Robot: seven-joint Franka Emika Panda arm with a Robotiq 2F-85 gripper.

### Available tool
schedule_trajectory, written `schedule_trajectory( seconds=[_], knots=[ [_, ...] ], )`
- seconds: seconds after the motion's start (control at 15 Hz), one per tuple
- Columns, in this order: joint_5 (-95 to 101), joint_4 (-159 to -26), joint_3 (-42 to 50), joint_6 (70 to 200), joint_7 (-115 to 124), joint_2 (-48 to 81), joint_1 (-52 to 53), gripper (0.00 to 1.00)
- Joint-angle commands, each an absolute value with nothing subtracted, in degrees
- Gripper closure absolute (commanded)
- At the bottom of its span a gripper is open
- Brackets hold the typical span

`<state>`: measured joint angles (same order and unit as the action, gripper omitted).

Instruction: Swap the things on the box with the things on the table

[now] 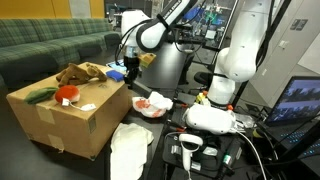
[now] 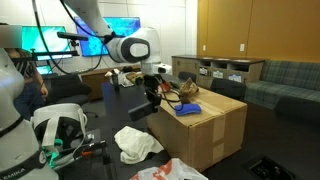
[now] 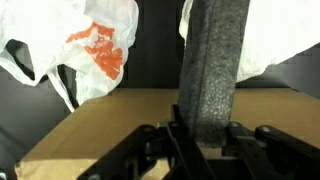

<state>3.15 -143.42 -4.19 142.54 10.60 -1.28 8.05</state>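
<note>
Pincer (image 3: pixel 208 138) of the Panda arm clamped on a dark grey foam bar (image 3: pixel 213 60), which stands upright between its jaws in the wrist view. Directly beneath the pincer lies the black table, just beside the brown cardboard box (image 3: pixel 110 125). The bar's lower end sticks out over the table, away from the box top. In an exterior view the pincer hangs at the far edge of the box, with a blue item (image 1: pixel 116 73) just beside it. Farther from the pincer along the box top sit a brown stuffed toy (image 1: pixel 80 72), a red object (image 1: pixel 67 95) and a green one (image 1: pixel 40 95). Past the box edge, the black table (image 3: pixel 150 55) lies lower than the cardboard. It carries a white plastic bag with orange print (image 3: pixel 100 45) to one side of the bar and a white cloth (image 3: pixel 275 35) to the other, both well apart from the jaws.
</note>
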Motion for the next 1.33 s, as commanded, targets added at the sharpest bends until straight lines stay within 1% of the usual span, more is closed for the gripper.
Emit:
schedule_trajectory(
  seconds=[0.0, 0.2, 0.47, 0.67, 0.8, 0.93, 1.27],
  knots=[
    [3.2, -152.6, -5.1, 148.5, 12.9, -7.5, 7.2, 0.85],
    [2.8, -153.1, -5.5, 150.8, 13.3, -4.8, 7.1, 0.85],
    [2.1, -145.6, -5.1, 153.6, 13.4, 7.5, 7.0, 0.85],
    [-2.6, -141.1, -4.9, 157.3, 11.0, 15.6, 6.6, 0.86],
    [-4.5, -139.4, -4.8, 159.3, 11.7, 19.1, 6.3, 0.86],
    [-6.5, -137.7, -5.0, 160.9, 11.6, 22.2, 5.6, 0.86],
    [-9.7, -135.9, -5.3, 162.1, 11.1, 24.9, 3.9, 0.85]
  ],
)
